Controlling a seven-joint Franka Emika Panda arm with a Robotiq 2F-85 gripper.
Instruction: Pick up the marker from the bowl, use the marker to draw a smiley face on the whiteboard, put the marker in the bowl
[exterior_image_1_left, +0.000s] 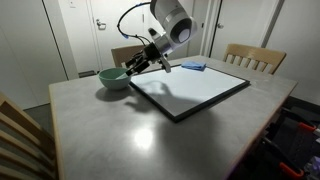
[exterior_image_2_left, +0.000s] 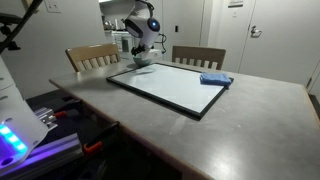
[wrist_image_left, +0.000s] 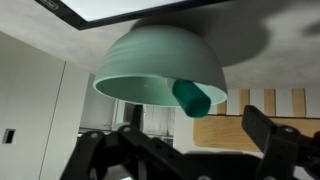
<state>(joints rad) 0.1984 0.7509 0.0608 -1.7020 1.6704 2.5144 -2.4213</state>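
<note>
The task looks to be at its very start. The whiteboard (exterior_image_1_left: 195, 90) lies flat on the worktop (exterior_image_1_left: 150, 140), reaching from about its middle toward the far edge, and in both exterior views its white face is blank, with no trace of a smiley. The bowl (exterior_image_1_left: 112, 79) stands just off one corner of the board, near a far corner of the worktop in front of a chair (exterior_image_1_left: 124, 54). The marker (wrist_image_left: 195, 97) is in the bowl. The wrist view, which shows the scene upside down, has its green end leaning out over the rim on one side, with the rest hidden inside. In the exterior views it is too small to make out. The pincer (exterior_image_1_left: 133, 66) hangs tilted over the board's corner, just beside the bowl and pointing toward it. Its fingers (wrist_image_left: 265, 130) are spread wide with nothing between them, and it touches neither bowl nor marker. So no step is done. The pick-up is the step in hand and has got only as far as the approach. What is left is to bring the open pincer in over the rim and take the marker by its raised end, carry it to the board and draw the face, then drop it back in the bowl. A flat blue pad (exterior_image_1_left: 193, 66) lies at the board's far corner. Whether it is on the frame or just beside it is unclear, but it is well away from the bowl and plays no part yet.
</note>
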